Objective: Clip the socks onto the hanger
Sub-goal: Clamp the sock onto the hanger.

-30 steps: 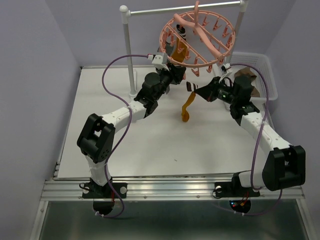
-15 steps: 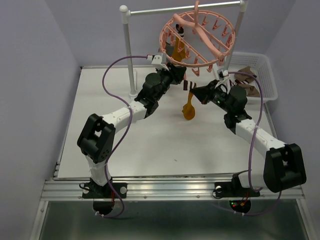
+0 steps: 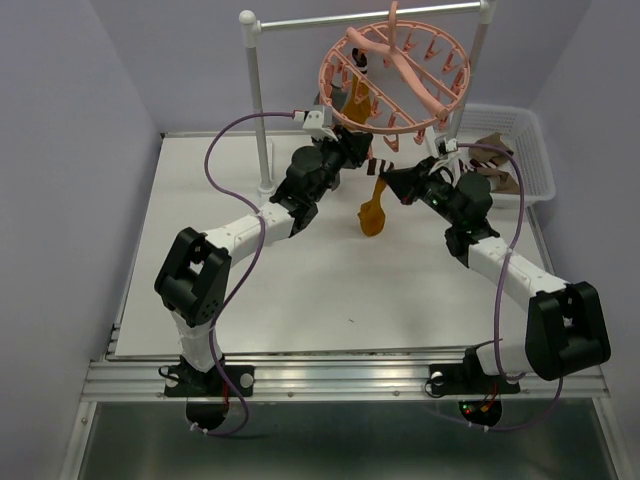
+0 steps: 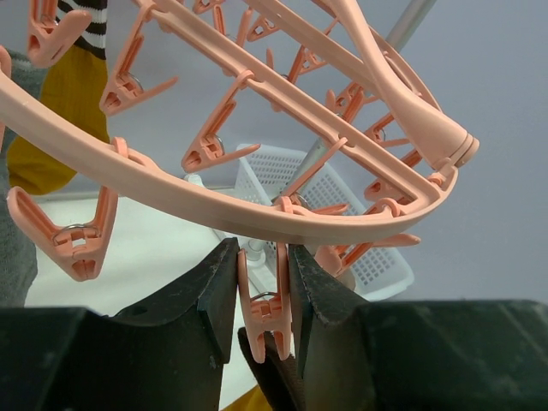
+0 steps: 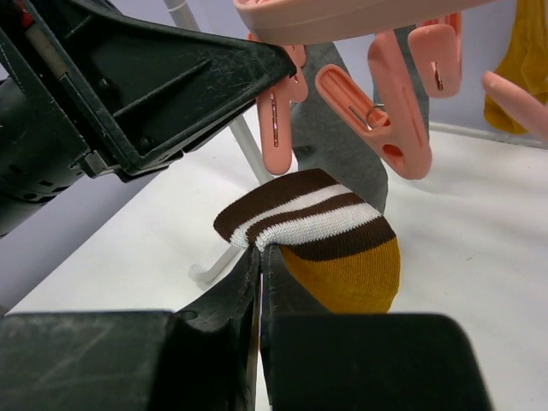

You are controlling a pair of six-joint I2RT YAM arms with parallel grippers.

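Sock (image 5: 338, 257), mustard with a brown-and-white striped cuff, hangs in mid-air over the table (image 3: 200, 260). Its cuff is pinched tight in the right gripper (image 5: 259, 270), just under a clip (image 4: 264, 304) on the hanger (image 4: 171, 195) ring's near side. Left gripper (image 4: 264, 257) is clamped on that clip, one finger each side.

Risk: can't tell if the clip mouth is open enough. The cuff could miss or catch by an edge, then drop on release. The hanger hangs by its hook, so a push could likely swing it off line.

Right arm reaches up-left with wrist raised. Left arm is stretched forward under the ring.
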